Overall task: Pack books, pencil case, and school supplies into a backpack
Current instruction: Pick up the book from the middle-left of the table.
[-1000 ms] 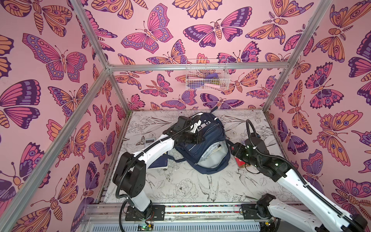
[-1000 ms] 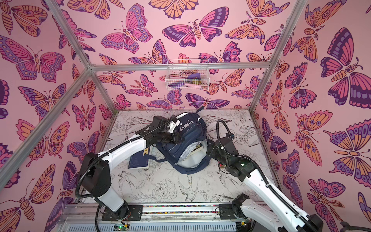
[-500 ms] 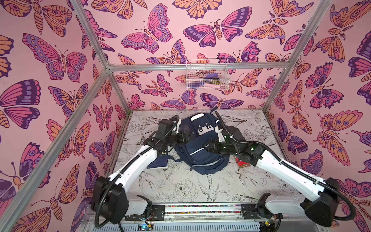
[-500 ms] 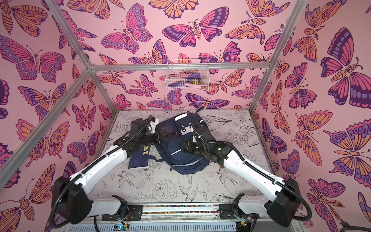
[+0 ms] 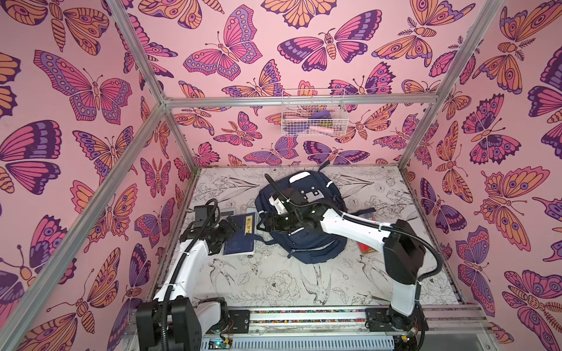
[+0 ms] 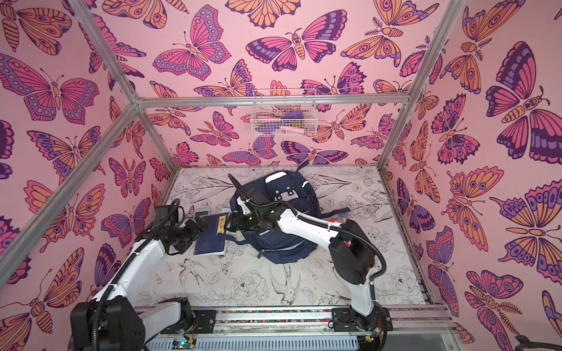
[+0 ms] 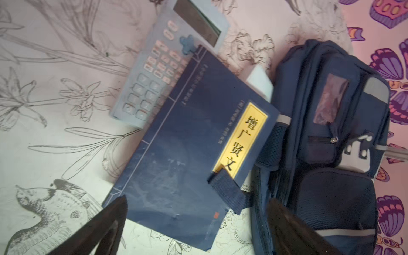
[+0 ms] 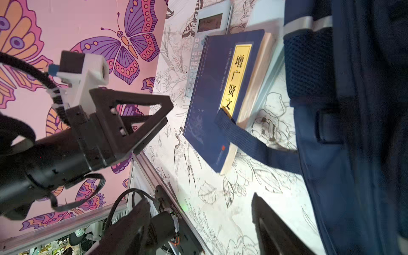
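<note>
floral mat (image 5: 273, 282) lies open toward 6 o'clock; book (image 5: 238, 240), overlapping calculator (image 7: 152, 88), sits at 9 o'clock of backpack (image 5: 313, 246); left gripper (image 8: 166, 114) and right gripper (image 5: 264, 221) both spread, holding nothing.

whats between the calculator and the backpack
The dark blue book, its corner overlapping the calculator; a strap of the backpack rests on it. Clearest in the left wrist view.

In both top views: looking steeply down from high above the front rail, far off, covering the same whole table (image 5: 273, 288). Left wrist: facing down, close on book (image 7: 187, 154), calculator (image 7: 150, 77), backpack (image 7: 331, 176). Right wrist: looking low across the table, sharing those three.
</note>
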You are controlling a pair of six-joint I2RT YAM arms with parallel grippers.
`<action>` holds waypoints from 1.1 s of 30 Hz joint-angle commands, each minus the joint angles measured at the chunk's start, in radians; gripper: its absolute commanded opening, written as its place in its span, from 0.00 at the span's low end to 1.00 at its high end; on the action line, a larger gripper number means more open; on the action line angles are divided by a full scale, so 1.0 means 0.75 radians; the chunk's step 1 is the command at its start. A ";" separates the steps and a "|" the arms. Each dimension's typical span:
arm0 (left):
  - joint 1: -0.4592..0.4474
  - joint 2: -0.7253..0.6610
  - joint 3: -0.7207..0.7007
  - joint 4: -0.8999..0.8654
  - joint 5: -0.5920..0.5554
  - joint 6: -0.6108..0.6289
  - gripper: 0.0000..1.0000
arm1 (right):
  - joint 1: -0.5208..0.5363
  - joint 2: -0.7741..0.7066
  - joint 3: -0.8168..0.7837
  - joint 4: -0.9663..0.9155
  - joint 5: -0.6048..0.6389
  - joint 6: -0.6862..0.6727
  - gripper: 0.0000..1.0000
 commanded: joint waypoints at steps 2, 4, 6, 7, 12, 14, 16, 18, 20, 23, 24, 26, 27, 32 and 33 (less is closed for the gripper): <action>0.043 0.063 -0.024 -0.025 -0.017 0.008 1.00 | 0.003 0.156 0.170 0.011 -0.085 -0.010 0.75; 0.059 0.086 -0.040 -0.006 -0.028 0.010 1.00 | 0.001 0.239 0.246 -0.011 -0.099 -0.013 0.75; 0.081 0.112 -0.050 0.000 -0.015 0.001 1.00 | -0.004 0.301 0.302 -0.029 -0.102 -0.012 0.76; 0.093 0.118 -0.058 0.006 0.002 -0.011 1.00 | -0.006 0.331 0.326 -0.036 -0.109 -0.010 0.76; 0.137 0.206 -0.118 0.052 0.103 -0.085 1.00 | -0.018 0.415 0.380 -0.053 -0.122 -0.012 0.77; 0.145 0.205 -0.168 0.111 0.142 -0.125 1.00 | -0.020 0.432 0.375 -0.050 -0.134 -0.008 0.77; 0.151 0.205 -0.212 0.170 0.166 -0.166 1.00 | -0.019 0.435 0.355 -0.039 -0.139 -0.003 0.77; 0.153 0.217 -0.230 0.195 0.187 -0.191 1.00 | -0.019 0.429 0.323 -0.008 -0.148 0.015 0.77; 0.152 0.227 -0.247 0.218 0.199 -0.211 1.00 | -0.020 0.429 0.308 0.012 -0.152 0.027 0.77; 0.153 0.212 -0.288 0.267 0.225 -0.252 0.99 | -0.020 0.444 0.313 0.008 -0.161 0.029 0.76; 0.153 0.201 -0.302 0.279 0.245 -0.269 0.96 | -0.022 0.441 0.309 0.006 -0.161 0.029 0.76; 0.153 0.179 -0.327 0.294 0.270 -0.293 0.94 | -0.025 0.431 0.291 0.021 -0.159 0.031 0.75; 0.153 0.164 -0.339 0.297 0.275 -0.307 0.92 | -0.028 0.428 0.283 0.028 -0.160 0.033 0.75; 0.153 0.144 -0.362 0.313 0.378 -0.328 0.91 | -0.045 0.414 0.253 0.035 -0.166 0.031 0.75; 0.152 0.150 -0.358 0.313 0.412 -0.322 0.90 | -0.049 0.416 0.245 0.050 -0.173 0.034 0.75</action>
